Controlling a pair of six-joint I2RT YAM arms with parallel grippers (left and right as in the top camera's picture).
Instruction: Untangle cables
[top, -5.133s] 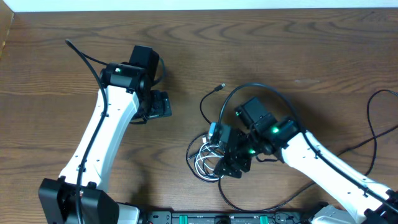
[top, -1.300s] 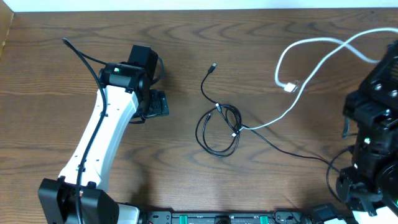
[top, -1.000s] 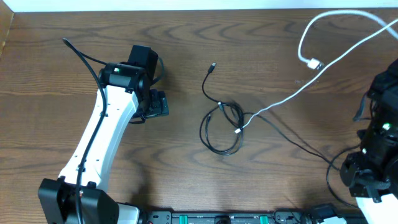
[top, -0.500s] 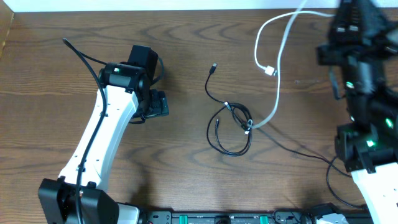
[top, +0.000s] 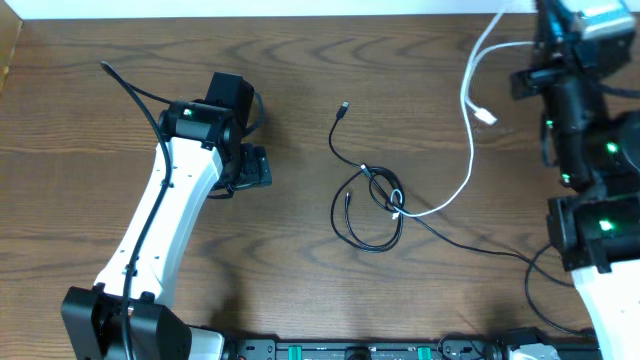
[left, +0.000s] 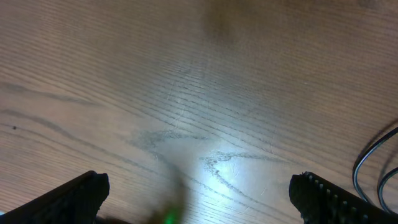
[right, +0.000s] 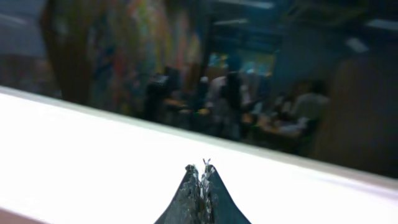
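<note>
Nearest you, the black cable (top: 372, 182) lies in a loose coil on the table (top: 300, 60) between the arms, and the low end of the white cable (top: 470, 150) is caught in that coil where the two cross, so by my reading the untangling is begun but not finished: most of the white cord is drawn out to the right, and the crossing at the coil is what you have left to free. Beside the coil, well to its left, your left gripper (left: 202, 186) hangs low over bare wood with its jaws spread wide and nothing between them. Farther off, the white cable climbs toward the far edge, its plug dangling partway up. Up there your right gripper (right: 202, 169) is raised with its tips pinched together; it appears to grip the white cable, though its wrist view shows no cord. No box, tray or other container shows in any view.
</note>
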